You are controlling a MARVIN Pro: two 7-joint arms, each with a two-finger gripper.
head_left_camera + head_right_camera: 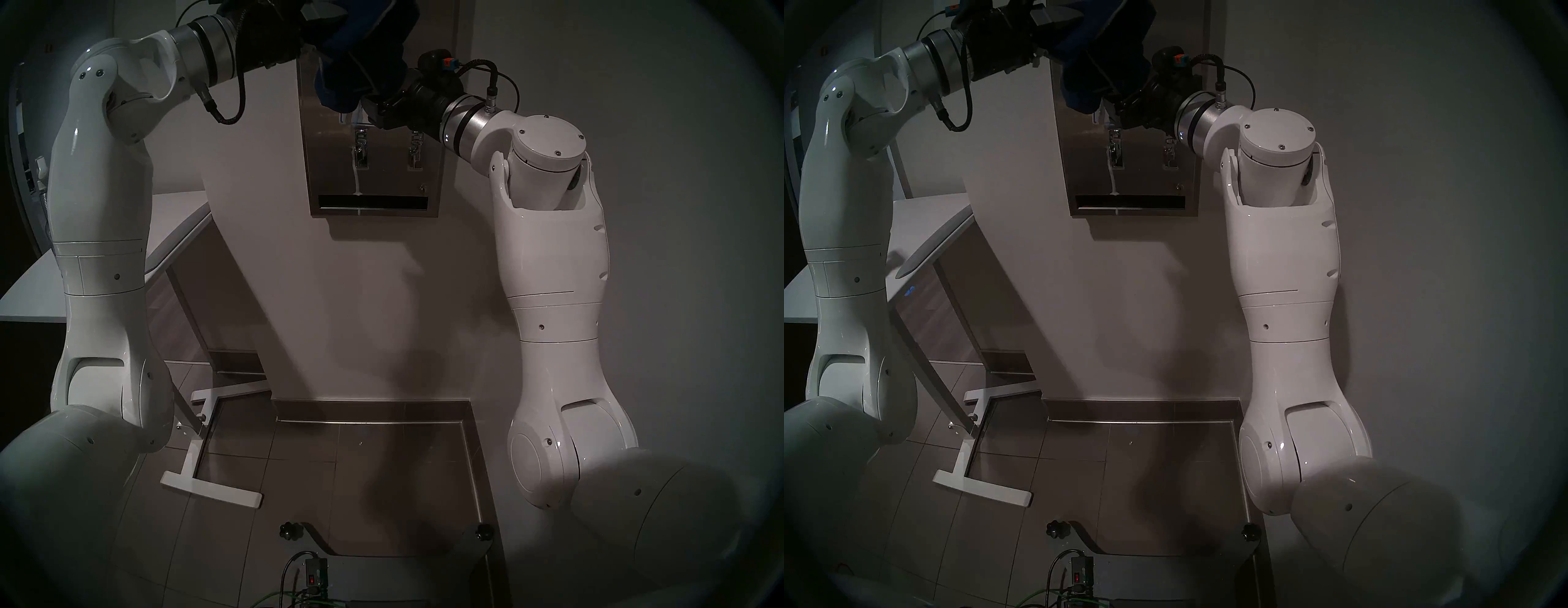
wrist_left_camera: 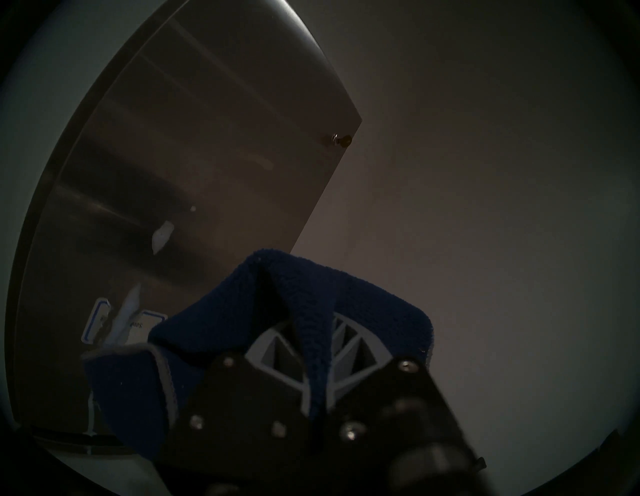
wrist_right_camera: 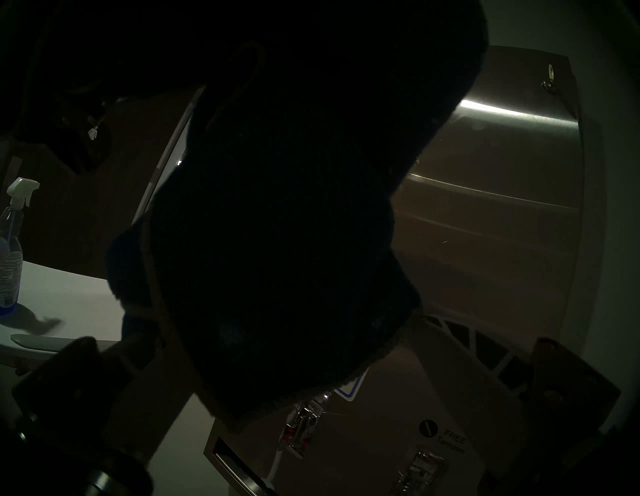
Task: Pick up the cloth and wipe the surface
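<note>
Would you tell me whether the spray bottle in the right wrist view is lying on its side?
No, the spray bottle stands upright on the white tabletop, trigger head on top.

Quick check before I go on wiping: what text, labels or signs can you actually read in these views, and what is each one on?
"FREE Tampon": printed on the steel dispenser panel, beside a round dark symbol, seen in the right wrist view.
Blue-bordered label on the panel: a few letters show, too blurred and partly covered to read.
Spray bottle label: print too small to read.
White figure pictogram, no words; too dark to tell what it is on.
</note>
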